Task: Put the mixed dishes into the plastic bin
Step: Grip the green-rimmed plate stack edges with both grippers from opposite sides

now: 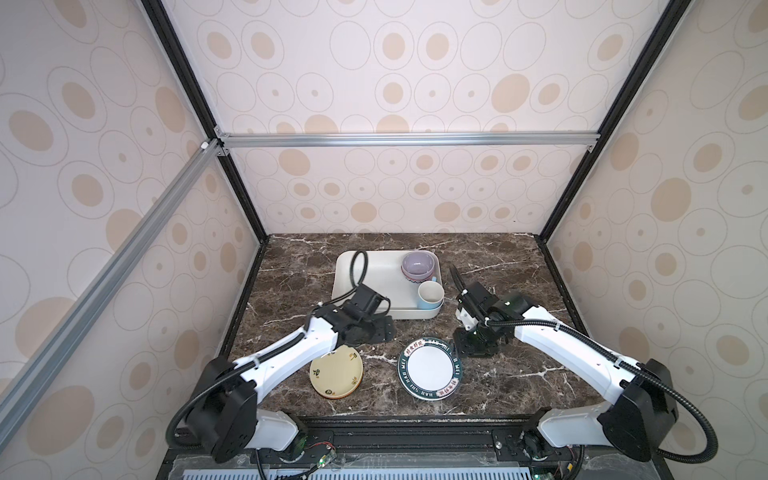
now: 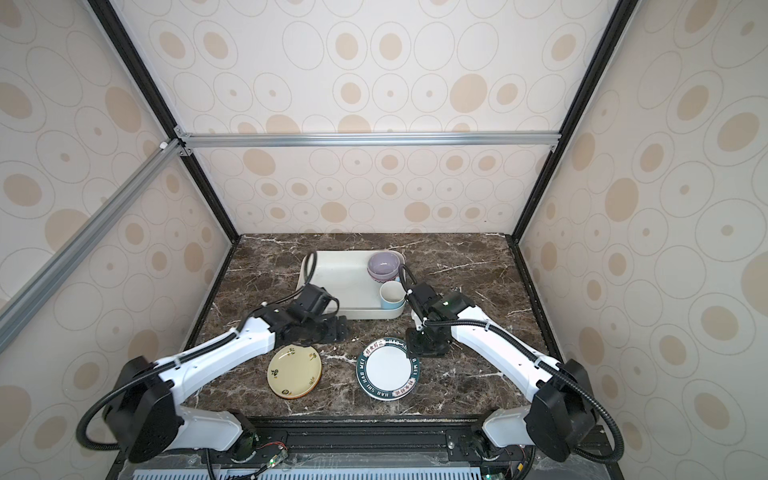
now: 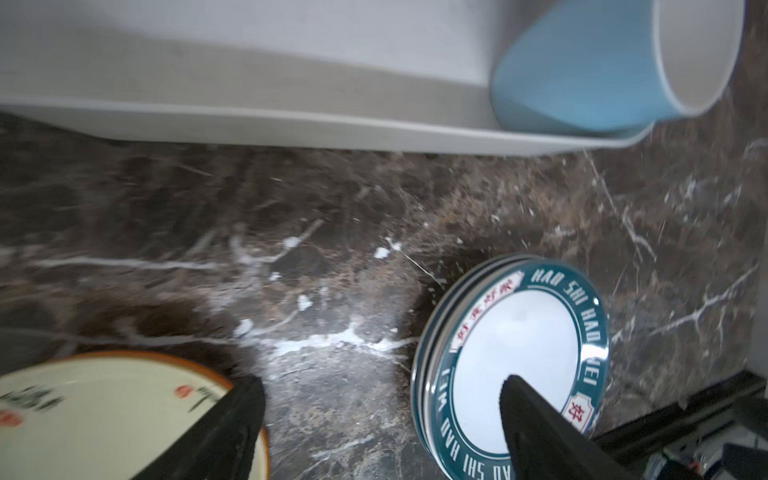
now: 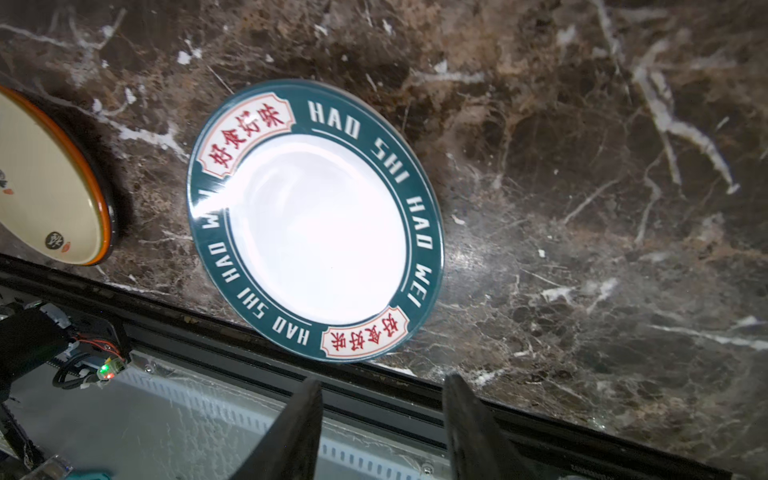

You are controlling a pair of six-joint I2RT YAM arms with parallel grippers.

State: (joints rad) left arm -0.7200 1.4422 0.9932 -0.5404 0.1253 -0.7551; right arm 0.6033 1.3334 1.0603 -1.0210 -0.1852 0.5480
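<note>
L claw [image 3: 380,380] spread wide, R claw [image 4: 382,380] half-spread, both empty. Green-rim plate [image 4: 316,220] flat just ahead of R claw: stiff, glossy, prob slippery, breakable; pinch rim. Bin [image 3: 291,124] beyond L claw.

**Hidden and Cropped**

In the left wrist view the pale yellow plate [image 3: 95,399] is cropped and partly covered by a finger [image 3: 216,436] of the left hand [image 3: 380,382]. The plastic bin [image 3: 291,120] is blurred, and the light blue mug [image 3: 573,70] is cut off at the frame edge. In both top views the lower bowl [image 1: 411,279] is mostly hidden under the lilac bowl [image 1: 417,262]. Beneath the pale yellow plate only an orange rim [image 4: 107,216] is seen, possibly another plate's.
</note>
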